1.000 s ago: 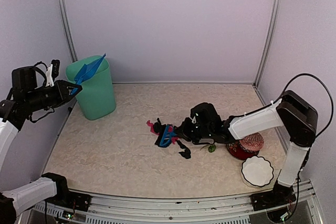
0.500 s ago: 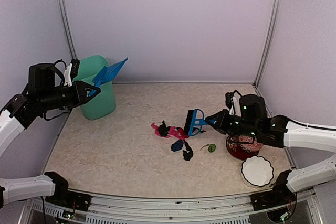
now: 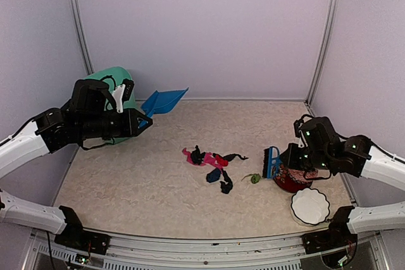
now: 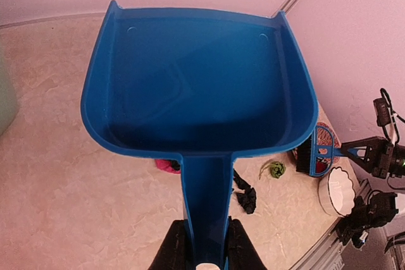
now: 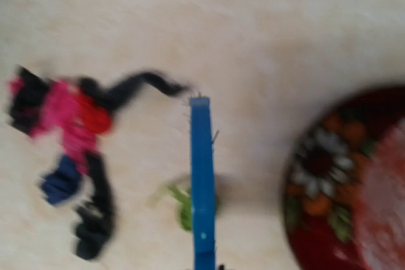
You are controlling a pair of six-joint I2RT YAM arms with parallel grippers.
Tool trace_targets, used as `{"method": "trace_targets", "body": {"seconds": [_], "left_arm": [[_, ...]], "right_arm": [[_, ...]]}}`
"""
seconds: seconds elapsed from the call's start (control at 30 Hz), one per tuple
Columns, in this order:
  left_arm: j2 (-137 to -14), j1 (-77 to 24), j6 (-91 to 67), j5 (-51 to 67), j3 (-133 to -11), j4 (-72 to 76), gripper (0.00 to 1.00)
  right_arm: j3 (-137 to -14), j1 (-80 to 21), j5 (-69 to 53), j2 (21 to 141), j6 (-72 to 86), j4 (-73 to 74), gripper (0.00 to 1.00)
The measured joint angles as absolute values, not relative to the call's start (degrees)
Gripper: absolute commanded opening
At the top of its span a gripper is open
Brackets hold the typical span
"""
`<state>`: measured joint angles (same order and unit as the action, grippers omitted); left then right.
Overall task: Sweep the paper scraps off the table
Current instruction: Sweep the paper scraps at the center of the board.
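Between your left gripper's point(image 4: 205, 248) black fingers sits the narrow handle of the blue plastic dustpan point(image 4: 202, 80). The jaws are clamped on both its sides, so the scoop rides out ahead, mouth forward and with nothing in it. It hangs in the air over the far left of the beige marbled table point(image 3: 126, 184), to the right of the mint-green plastic bin point(image 3: 101, 77) and well apart from the litter. Carried high like that, it clears the tabletop, I judge. You will need to lower it until its lip meets the surface beside the pile.

Your right gripper point(image 3: 286, 158) is closed on the small blue hand brush point(image 3: 272, 161), held low at the right side, just left of the red floral-patterned bowl point(image 3: 294, 181). The wrist view is blurred, yet it shows the brush edge-on over a green scrap point(image 3: 255, 178). Whether the bristles touch the table you cannot tell.

The paper scraps point(image 3: 212, 162) are black, pink, red and navy crumpled bits. They lie bunched near the table's middle, between the two tools, with the green one a little apart to their right. A white scalloped dish point(image 3: 310, 207) sits at the near right, out of the likely sweep path.
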<state>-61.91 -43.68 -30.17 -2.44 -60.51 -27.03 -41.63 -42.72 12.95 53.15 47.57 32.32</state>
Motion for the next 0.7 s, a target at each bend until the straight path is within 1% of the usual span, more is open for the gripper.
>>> {"method": "trace_targets", "body": {"seconds": [0.17,0.3,0.7], "left_arm": [[-63.24,-47.03,-30.13,-5.72,-60.51,-27.03,0.0],[-63.57,-50.17,-30.15,-8.29,-60.51,-27.11,0.0],[-64.69,-56.34,-31.09,-13.65,-59.27,-28.73,0.0]], "right_arm": [[-41.54,-42.72,12.99,54.54,47.37,34.89,0.0],[-41.25,-42.72,12.01,60.47,47.22,33.56,0.0],[-43.7,-43.9,5.8,75.09,47.86,18.24,0.0]]}}
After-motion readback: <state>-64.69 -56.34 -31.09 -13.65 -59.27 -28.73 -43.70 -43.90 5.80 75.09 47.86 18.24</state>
